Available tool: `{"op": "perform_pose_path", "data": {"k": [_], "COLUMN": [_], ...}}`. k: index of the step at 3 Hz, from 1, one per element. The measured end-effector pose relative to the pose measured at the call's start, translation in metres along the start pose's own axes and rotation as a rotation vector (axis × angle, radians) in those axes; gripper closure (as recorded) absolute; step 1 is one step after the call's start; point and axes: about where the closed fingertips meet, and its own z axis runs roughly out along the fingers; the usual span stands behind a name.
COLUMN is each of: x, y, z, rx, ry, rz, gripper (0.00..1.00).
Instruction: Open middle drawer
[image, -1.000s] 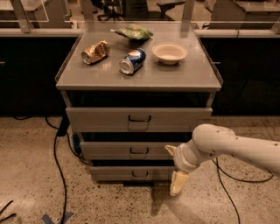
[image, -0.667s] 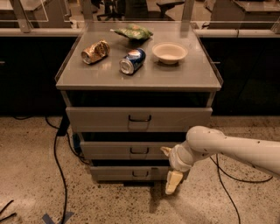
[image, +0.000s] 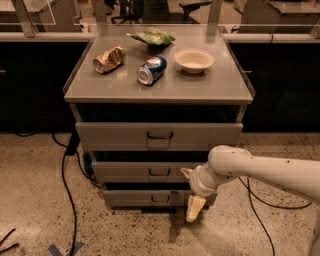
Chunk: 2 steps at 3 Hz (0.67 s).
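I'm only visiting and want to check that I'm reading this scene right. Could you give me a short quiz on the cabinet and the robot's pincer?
1. True or false: the pincer is gripping the middle drawer by its handle.
2. What lies on its side between the crushed can and the bowl on the cabinet top? A) a blue can B) a glass bottle C) an apple
3. Where is the pincer?

Key
1. False: the handle is free.
2. A.
3. Low, in front of the right end of the bottom drawer, pointing down at the floor.
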Motion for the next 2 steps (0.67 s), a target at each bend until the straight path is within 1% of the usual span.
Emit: {"op": "perform_pose_path", "data": {"k": [1,2], "x": [0.003,0.004], "y": [-0.015,-0.037], "z": [0.024,0.047], "rx": [0.005,0.043], "ry": [0.015,0.038], "rz": [-0.038,-0.075], "gripper": [0.00,0.00]}}
